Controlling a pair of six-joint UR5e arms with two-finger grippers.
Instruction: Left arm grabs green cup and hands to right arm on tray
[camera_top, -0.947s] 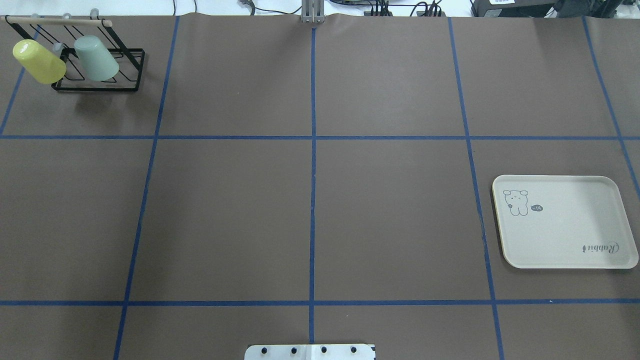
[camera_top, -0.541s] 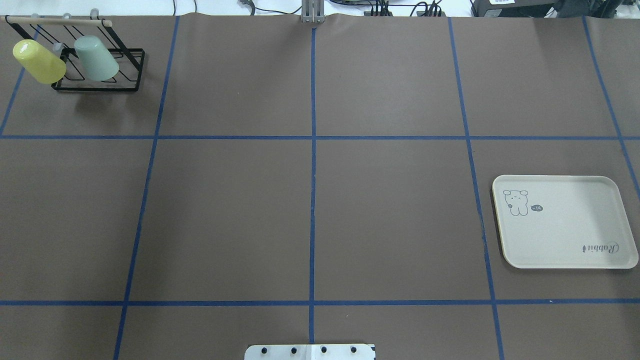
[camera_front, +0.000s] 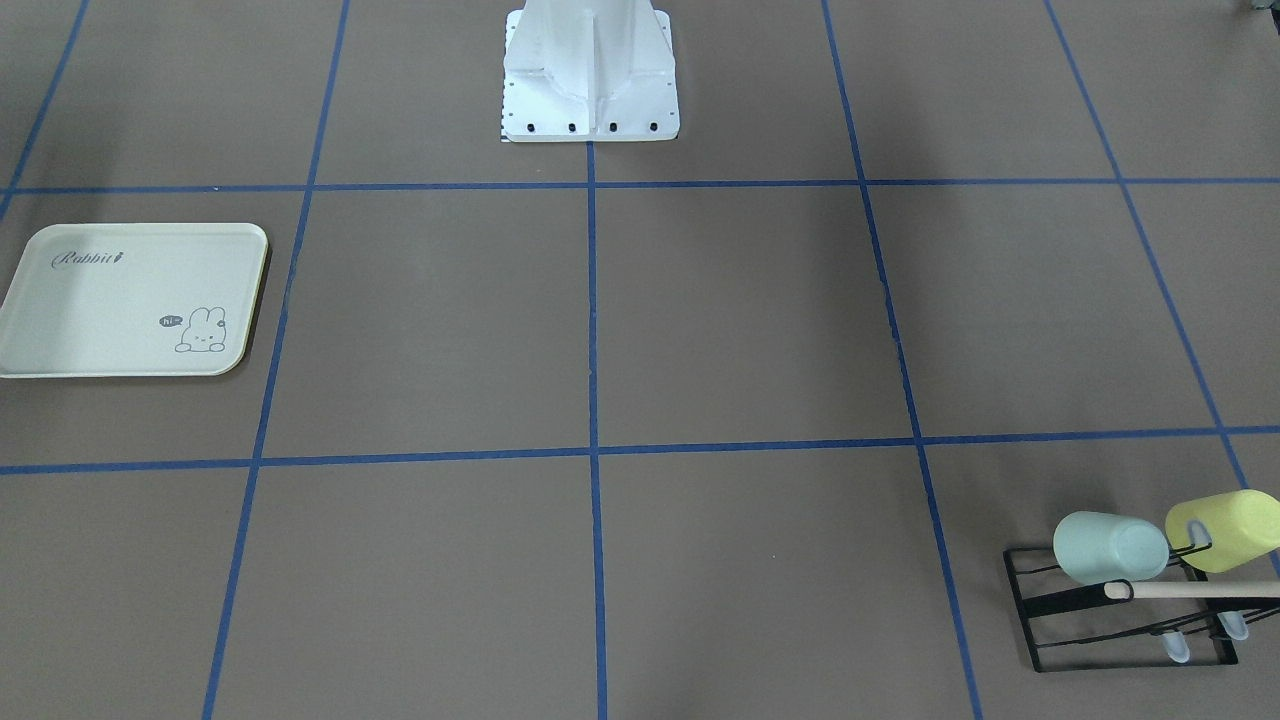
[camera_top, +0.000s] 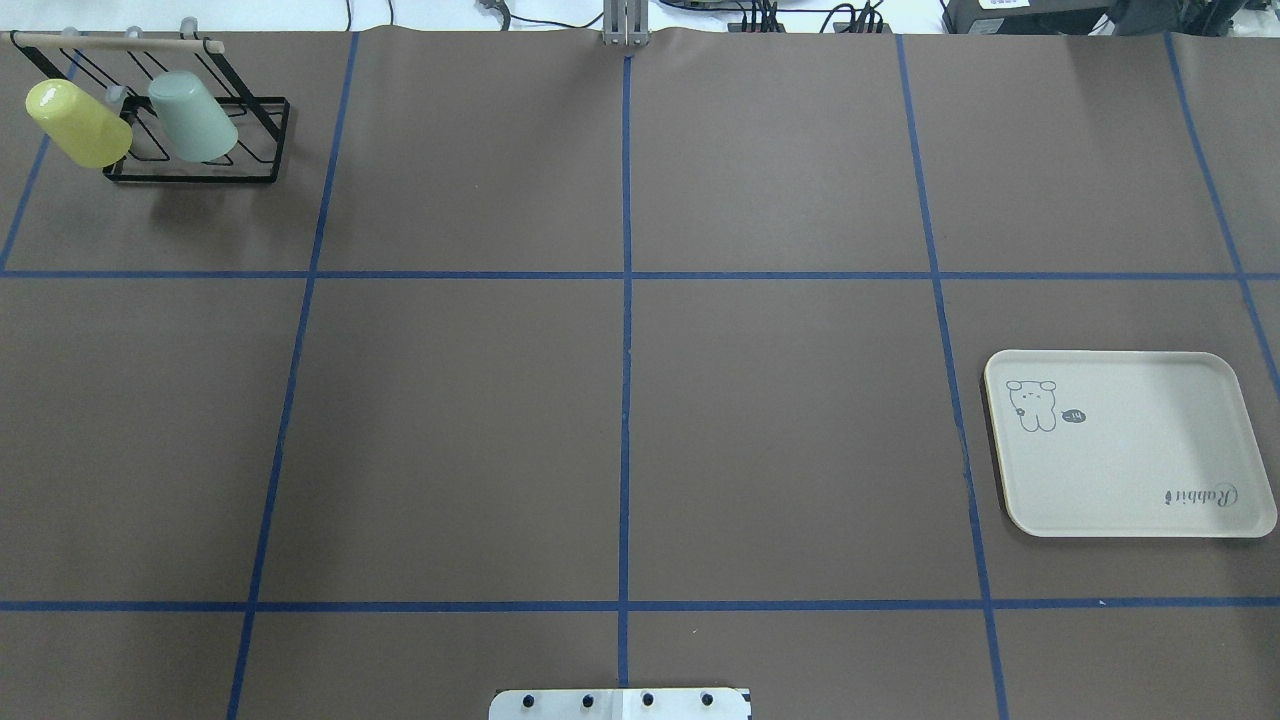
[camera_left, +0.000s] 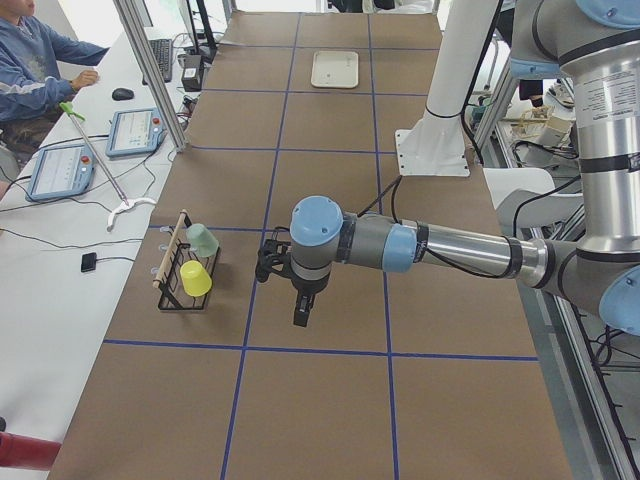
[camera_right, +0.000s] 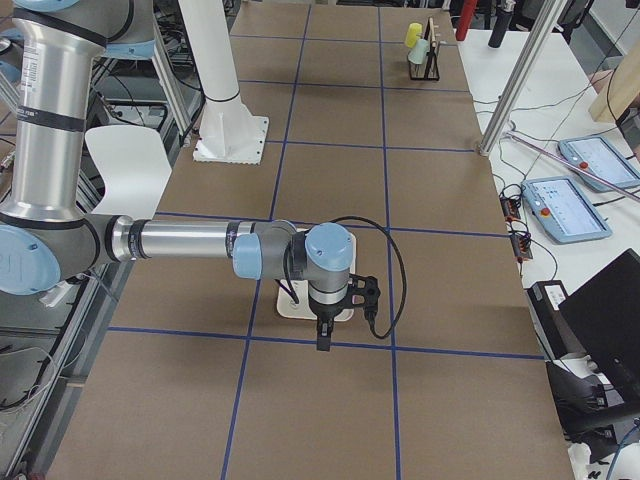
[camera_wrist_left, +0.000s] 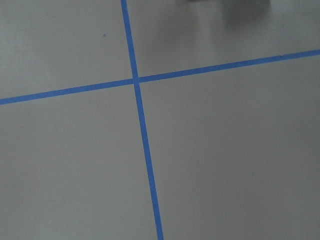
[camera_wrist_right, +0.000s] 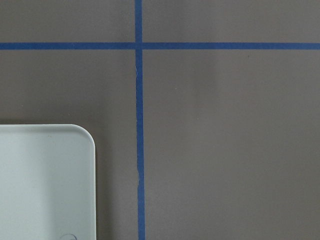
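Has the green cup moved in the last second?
No. Overhead, the green cup sits at the same spot on the black rack, left of the blue tape line.

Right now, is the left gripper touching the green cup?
Apart. The exterior left view shows the left gripper hanging across a blue tape line from the green cup, which sits on its rack.

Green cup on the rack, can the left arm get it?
Probably yes. The left arm hangs near the rack, nothing stands between them, and the yellow cup sits beside the green cup.
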